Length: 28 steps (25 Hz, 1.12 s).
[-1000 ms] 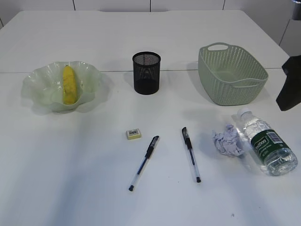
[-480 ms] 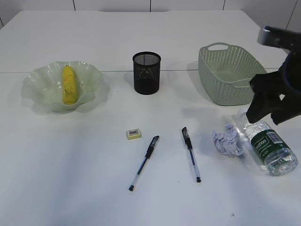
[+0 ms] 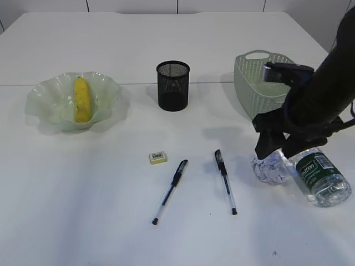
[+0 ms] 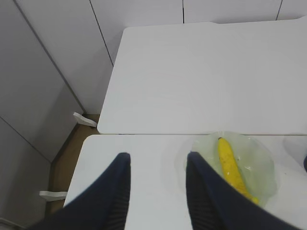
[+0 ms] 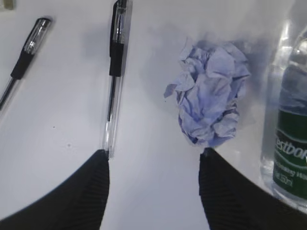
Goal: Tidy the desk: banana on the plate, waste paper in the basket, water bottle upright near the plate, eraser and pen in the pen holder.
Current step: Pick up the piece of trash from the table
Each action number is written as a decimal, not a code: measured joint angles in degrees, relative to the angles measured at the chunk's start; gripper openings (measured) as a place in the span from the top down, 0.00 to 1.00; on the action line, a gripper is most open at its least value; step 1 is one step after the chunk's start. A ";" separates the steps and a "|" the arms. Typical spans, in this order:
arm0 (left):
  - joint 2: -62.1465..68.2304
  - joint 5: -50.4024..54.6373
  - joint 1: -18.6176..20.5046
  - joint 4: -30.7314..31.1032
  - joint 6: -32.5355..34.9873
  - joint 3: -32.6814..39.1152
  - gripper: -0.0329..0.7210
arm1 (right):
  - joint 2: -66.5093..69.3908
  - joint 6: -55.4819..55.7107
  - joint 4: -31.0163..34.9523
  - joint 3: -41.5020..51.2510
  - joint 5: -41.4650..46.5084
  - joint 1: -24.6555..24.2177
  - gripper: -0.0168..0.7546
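A second ago my right arm was only a dark shape at the three o'clock edge of the large plain white desk point(image 3: 111, 233); now it has swung in and come down, and my right gripper point(image 5: 153, 165) hangs directly over the crumpled ball of white waste paper point(image 5: 208, 103). My fingers point(image 5: 81, 191) stand wide, empty, and have opened slightly on the way down. In my wrist view the ball lies ahead of the gap, toward one o'clock, its near edge close to the right-hand finger, so I judge I am off-centre and not yet around it.

Nothing on the desk has shifted. The sage green perforated oval basket point(image 3: 249, 83) waits at twelve o'clock from the paper. The small clear water bottle with the dark green label point(image 3: 319, 177) lies on its side just beside the paper at three o'clock, close enough that a careless closing could nudge it.

My left gripper point(image 4: 156, 191) hovers part open and empty, high up and well away from the translucent pale green ruffled plate point(image 4: 201, 148), where the long yellow banana point(image 4: 232, 167) already rests. So the paper looks like the step in hand.
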 joint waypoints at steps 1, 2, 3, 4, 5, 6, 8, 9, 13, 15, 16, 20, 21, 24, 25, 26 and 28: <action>-0.14 0.28 0.00 0.00 0.11 0.00 0.60 | 0.68 0.00 -0.29 0.00 -0.41 0.13 0.40; -0.13 0.28 0.00 0.00 0.11 0.00 0.61 | 1.34 -0.09 -0.79 0.00 -0.81 0.29 0.40; -0.13 0.28 0.00 0.00 0.20 0.00 0.61 | 2.07 -0.09 -1.36 0.00 -1.38 0.43 0.40; -0.13 0.28 0.00 0.00 0.20 0.00 0.61 | 2.38 -0.09 -1.90 0.00 -1.79 0.48 0.40; -0.13 0.28 0.00 0.00 0.20 0.00 0.61 | 2.67 -0.09 -2.81 0.00 -2.23 0.48 0.40; -0.13 0.28 0.00 0.00 0.20 0.00 0.61 | 2.77 -0.09 -3.47 0.00 -2.91 0.48 0.40; -0.13 0.28 0.00 0.00 0.32 0.00 0.61 | 2.77 -0.09 -4.89 0.00 -4.11 0.48 0.40; -0.13 0.28 0.00 0.00 0.32 0.00 0.61 | 2.77 -0.09 -5.38 -0.12 -4.56 0.48 0.40; -0.13 0.28 0.00 0.04 0.42 0.00 0.61 | 3.10 -0.09 -6.73 -1.30 -5.52 0.48 0.40; -0.13 0.28 0.00 0.04 0.42 0.00 0.61 | 3.64 -0.09 -6.87 -1.71 -5.73 0.48 0.40; -0.16 0.28 0.00 0.04 0.42 0.00 0.61 | 4.11 -0.09 -7.01 -1.94 -5.73 0.48 0.40; -0.16 0.28 0.00 0.04 0.42 0.00 0.61 | 6.17 -0.09 -7.30 -2.22 -5.87 0.48 0.40; -0.26 0.28 0.00 0.04 0.51 0.00 0.61 | 6.70 -0.09 -7.54 -2.22 -5.87 0.48 0.40; -0.26 0.28 0.00 0.04 0.51 0.00 0.61 | 7.91 -0.09 -8.77 -2.34 -5.87 0.48 0.40; -0.26 0.28 0.00 0.04 0.51 0.00 0.61 | 8.13 -0.09 -9.21 -2.42 -5.87 0.48 0.40; -0.26 0.28 0.00 0.04 0.53 0.00 0.61 | 8.41 -0.09 -9.52 -2.67 -5.91 0.48 0.40; -0.26 0.28 0.00 0.04 0.63 0.00 0.62 | 8.90 -0.09 -9.63 -2.91 -6.02 0.48 0.40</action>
